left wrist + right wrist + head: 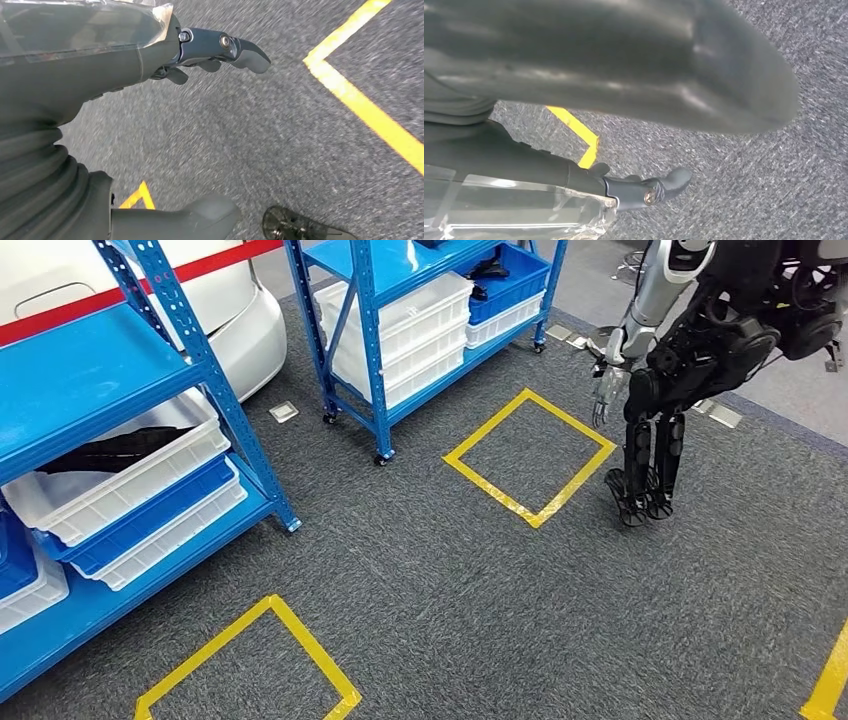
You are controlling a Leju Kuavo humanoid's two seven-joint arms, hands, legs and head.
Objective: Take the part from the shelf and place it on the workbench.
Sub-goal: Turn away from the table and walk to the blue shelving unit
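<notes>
Two blue steel shelf units stand on the grey carpet in the head view. The near shelf unit (215,390), at the left, carries stacked white bins and blue bins. The top white bin (120,475) holds a long black part (110,452), lying roughly flat with its long axis along the bin's length, parallel to the shelf front; which end is which cannot be told. The far shelf unit (365,340) holds stacked white bins (405,335) and a blue crate (510,285) containing dark items too small to identify.

The head view also shows two yellow tape squares (530,455) on the carpet, a white car body (235,310) behind the shelves, and another humanoid robot (690,350) standing at the upper right.

The left wrist view shows the left hand (200,55) over the carpet, fingers extended and apart from the thumb, holding nothing, beside a yellow tape line (360,105). The right wrist view shows the right hand (644,187), fingers likewise extended with nothing in them, near a yellow tape corner (581,135).
</notes>
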